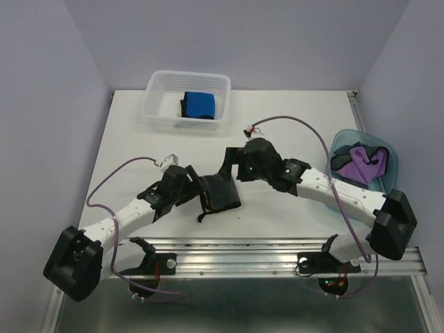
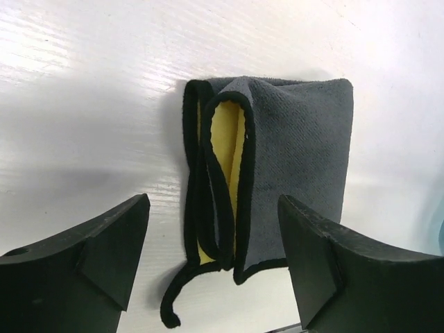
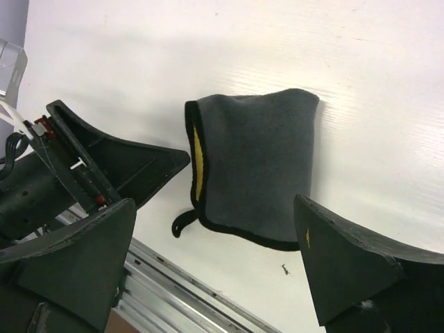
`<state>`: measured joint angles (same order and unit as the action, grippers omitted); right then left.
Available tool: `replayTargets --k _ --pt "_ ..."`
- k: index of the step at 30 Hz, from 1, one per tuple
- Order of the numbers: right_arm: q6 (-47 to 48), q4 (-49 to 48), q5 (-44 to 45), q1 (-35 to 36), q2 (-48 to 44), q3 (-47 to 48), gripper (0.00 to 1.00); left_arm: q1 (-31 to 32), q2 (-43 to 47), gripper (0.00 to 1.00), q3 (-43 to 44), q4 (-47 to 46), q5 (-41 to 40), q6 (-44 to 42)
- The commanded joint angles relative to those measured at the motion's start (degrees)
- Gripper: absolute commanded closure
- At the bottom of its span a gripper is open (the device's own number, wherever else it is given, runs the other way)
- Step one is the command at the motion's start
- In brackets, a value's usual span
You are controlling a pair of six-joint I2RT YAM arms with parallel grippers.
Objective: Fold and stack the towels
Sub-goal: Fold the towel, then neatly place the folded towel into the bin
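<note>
Both sets of jaws are spread wide and neither is holding anything. The left gripper sits low over the table, and the folded towel lies straight ahead of it, right in the gap between its fingers. From there the long axis of the towel runs directly away from the wrist. The right gripper looks down on the same towel from the other side, again framed between its fingers.

In the top view the towel sits flat between the two grippers, near the front middle of the table. The left one looks a hair nearer, just beside its edge.

The towel itself is dark grey with black trim. A yellow inner face peeks out of the open fold, and a loose loop of trim hangs off one corner.

My guess is the next move is a pickup toward the basket, where a blue towel already sits.
</note>
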<state>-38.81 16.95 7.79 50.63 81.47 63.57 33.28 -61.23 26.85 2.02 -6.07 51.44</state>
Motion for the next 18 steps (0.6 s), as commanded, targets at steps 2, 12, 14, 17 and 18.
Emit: replayTargets --k 2,12,14,17,18 --pt "-0.8 0.3 6.6 -0.3 -4.1 -4.2 0.00 -0.1 -3.4 0.14 0.8 -4.3 1.0 -3.0" --pt "-0.4 1.2 6.4 -0.5 -4.5 -5.2 0.00 -0.1 -16.7 0.30 6.4 -4.7 -5.9 -5.0" --pt "-0.2 1.1 6.8 -0.6 -4.7 -5.4 0.00 0.0 -18.0 0.32 7.1 -4.5 -6.4 -5.8" --pt "0.2 1.2 7.3 -0.7 -4.9 -5.5 0.00 0.7 -20.2 0.38 8.0 -4.5 -6.5 -7.1" --pt "0.2 1.1 7.4 -0.8 -5.0 -5.6 0.00 1.0 -20.7 0.39 8.3 -4.6 -6.8 -7.3"
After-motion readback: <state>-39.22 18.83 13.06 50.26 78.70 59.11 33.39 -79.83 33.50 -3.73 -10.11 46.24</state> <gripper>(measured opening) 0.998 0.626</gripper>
